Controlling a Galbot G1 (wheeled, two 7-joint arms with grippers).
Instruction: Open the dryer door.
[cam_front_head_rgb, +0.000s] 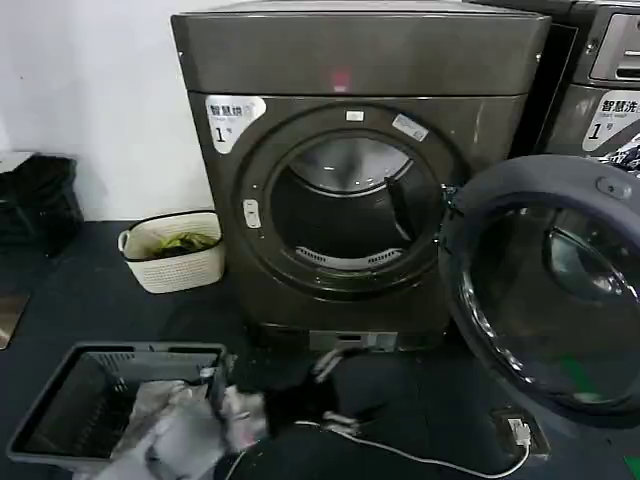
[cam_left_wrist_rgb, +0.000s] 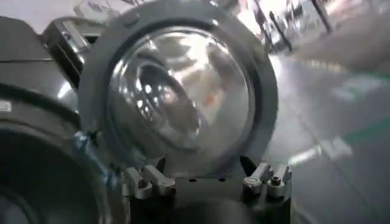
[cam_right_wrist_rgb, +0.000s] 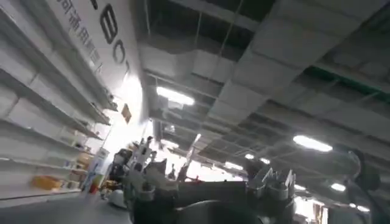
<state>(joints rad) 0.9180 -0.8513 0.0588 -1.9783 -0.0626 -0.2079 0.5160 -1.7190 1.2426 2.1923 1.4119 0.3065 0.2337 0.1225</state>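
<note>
The dryer (cam_front_head_rgb: 350, 60) is a dark grey-brown front loader with a white "1" sticker (cam_front_head_rgb: 232, 118). Its round opening (cam_front_head_rgb: 345, 205) is uncovered and the drum shows inside. The dryer door (cam_front_head_rgb: 545, 290) stands swung out to the right, its dark grey inner side and domed glass facing me. In the left wrist view the door (cam_left_wrist_rgb: 183, 91) looms close, just beyond my left gripper (cam_left_wrist_rgb: 204, 165), which is open with nothing between its fingers and not touching the door. My right gripper (cam_right_wrist_rgb: 207, 176) is open too, pointing up at a ceiling.
A second machine (cam_front_head_rgb: 600, 90) stands at the back right, behind the open door. On the dark floor are a white basket (cam_front_head_rgb: 172, 262) left of the dryer, a grey basket (cam_front_head_rgb: 110, 352) with clothes at the front left, and a white cable (cam_front_head_rgb: 420, 455).
</note>
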